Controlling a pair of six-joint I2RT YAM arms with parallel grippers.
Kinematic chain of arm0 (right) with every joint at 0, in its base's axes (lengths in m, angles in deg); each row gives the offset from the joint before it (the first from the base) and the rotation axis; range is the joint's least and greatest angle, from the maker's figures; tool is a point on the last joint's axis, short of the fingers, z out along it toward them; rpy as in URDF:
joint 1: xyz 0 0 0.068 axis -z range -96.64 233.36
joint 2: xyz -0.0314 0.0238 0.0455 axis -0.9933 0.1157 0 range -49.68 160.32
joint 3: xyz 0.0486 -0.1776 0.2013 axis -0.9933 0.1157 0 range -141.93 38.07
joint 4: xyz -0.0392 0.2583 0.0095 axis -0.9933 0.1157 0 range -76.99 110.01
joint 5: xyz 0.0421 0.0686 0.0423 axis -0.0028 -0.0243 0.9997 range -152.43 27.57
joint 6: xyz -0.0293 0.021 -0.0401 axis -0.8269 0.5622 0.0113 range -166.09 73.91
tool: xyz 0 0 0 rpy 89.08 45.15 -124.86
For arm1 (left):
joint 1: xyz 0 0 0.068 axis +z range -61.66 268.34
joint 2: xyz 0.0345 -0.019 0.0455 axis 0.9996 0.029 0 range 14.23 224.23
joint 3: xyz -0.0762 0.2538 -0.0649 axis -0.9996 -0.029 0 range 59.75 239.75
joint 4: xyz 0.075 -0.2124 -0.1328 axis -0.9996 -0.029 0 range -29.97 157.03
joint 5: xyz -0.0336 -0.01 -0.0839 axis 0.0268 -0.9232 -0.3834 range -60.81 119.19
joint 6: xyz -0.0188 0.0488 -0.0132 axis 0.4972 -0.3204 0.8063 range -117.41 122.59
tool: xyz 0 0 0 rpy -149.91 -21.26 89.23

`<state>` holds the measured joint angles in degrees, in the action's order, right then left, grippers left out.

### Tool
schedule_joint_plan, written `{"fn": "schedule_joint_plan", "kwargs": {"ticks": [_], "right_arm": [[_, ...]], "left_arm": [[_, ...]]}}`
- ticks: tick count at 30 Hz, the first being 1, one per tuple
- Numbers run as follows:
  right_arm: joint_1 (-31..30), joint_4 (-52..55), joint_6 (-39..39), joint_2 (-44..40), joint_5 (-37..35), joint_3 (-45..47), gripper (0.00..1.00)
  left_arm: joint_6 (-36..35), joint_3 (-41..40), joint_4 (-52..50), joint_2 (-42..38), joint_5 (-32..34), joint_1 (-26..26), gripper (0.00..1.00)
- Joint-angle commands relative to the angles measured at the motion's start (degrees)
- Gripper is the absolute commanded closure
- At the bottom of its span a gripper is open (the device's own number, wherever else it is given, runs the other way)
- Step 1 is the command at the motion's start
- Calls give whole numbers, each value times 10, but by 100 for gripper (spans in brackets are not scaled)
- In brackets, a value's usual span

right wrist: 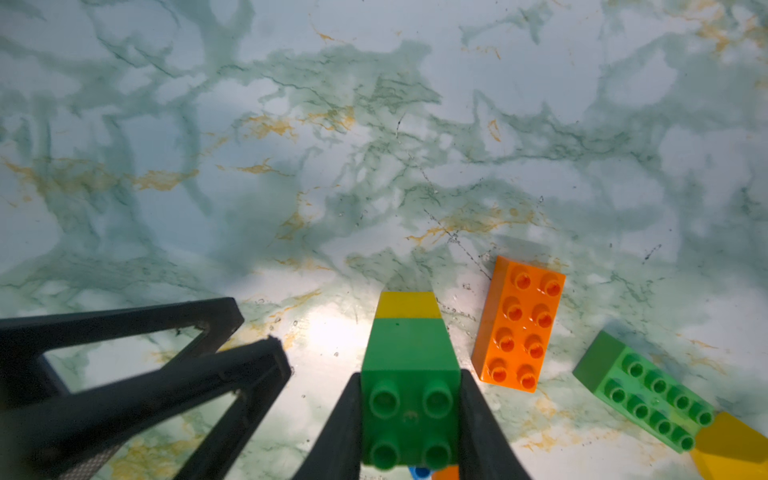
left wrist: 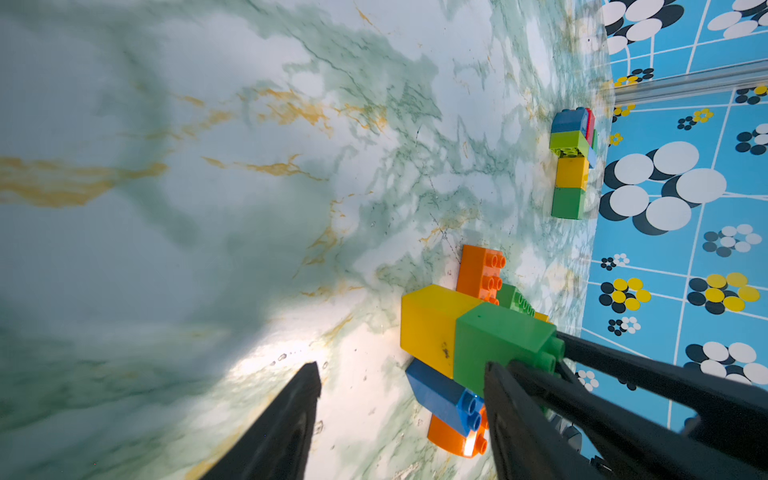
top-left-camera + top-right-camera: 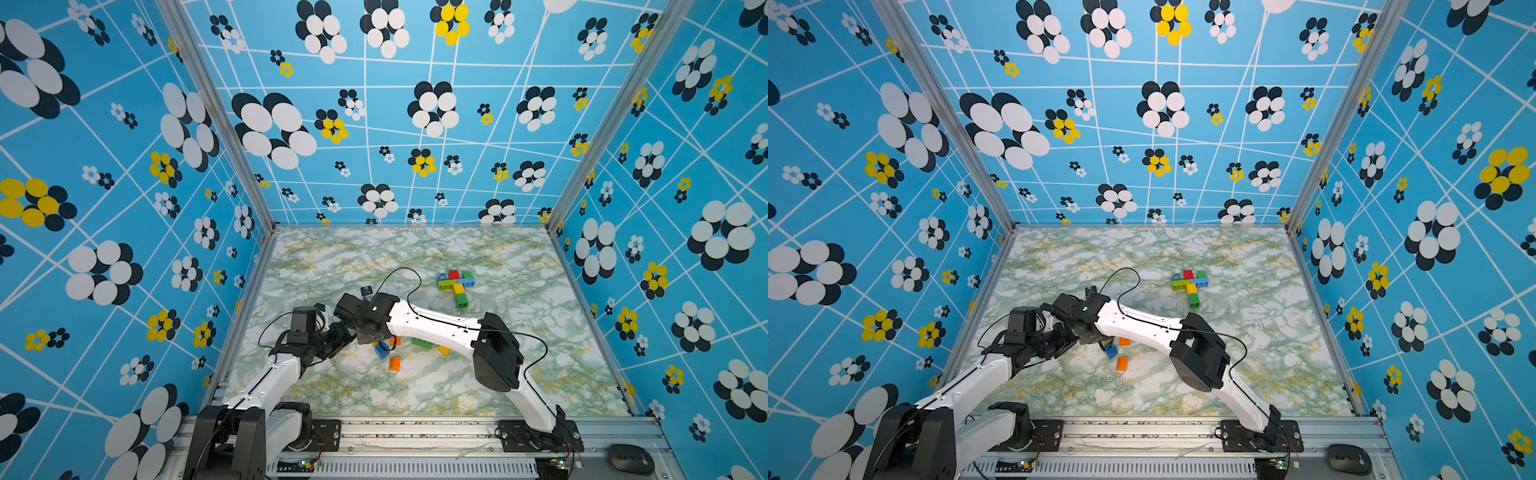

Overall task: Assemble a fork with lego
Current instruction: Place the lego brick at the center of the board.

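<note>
Lego in the right end effector (image 1: 409, 376) is a two-brick stack: a green square brick (image 1: 409, 365) with a yellow brick (image 1: 407, 304) pressed onto its far end. Its two black fingers clamp the green brick's sides, the four studs face the wrist camera, and the stack is held low over the marbled tabletop (image 1: 291, 124).

Loose bricks lie near the stack. They are an orange oblong brick (image 1: 519, 324) lying studs up, a green oblong brick (image 1: 644, 395) past it, and a second yellow brick (image 1: 731, 449) near that one's end. In the left wrist view a blue brick (image 2: 436, 386) and another orange brick (image 2: 451, 436) lie beneath the held stack.

Well apart, toward the far right of the tabletop, a flat T-shaped assembly (image 3: 455, 286) lies. It has red, green and blue bricks along the top and lime and blue oblongs below them. A yellow and a green square form the stem.

The left end effector (image 2: 404, 364) hovers just off the stack's yellow end, its fingers spread apart and gripping nothing. In both top views the two arms meet over the near-left part of the tabletop.
</note>
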<state>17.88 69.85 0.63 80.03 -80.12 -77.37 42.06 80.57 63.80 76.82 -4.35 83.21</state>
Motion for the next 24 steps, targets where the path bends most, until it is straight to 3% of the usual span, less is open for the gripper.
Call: {"fn": "schedule_joint_plan", "kwargs": {"ticks": [1,6,12,17,24], "right_arm": [[16,86,-18,40,4,52,100],[64,24,-18,-33,-9,146,100],[115,-41,-33,-98,0,233,100],[129,-96,-88,-104,46,269,100],[133,-141,-271,-81,116,256,100]], "left_arm": [[-22,32,-16,7,33,-43,33],[-20,60,-8,43,84,-132,33],[-2,92,27,96,105,-197,32],[10,98,44,109,108,-193,33],[-5,105,25,103,102,-164,33]]}}
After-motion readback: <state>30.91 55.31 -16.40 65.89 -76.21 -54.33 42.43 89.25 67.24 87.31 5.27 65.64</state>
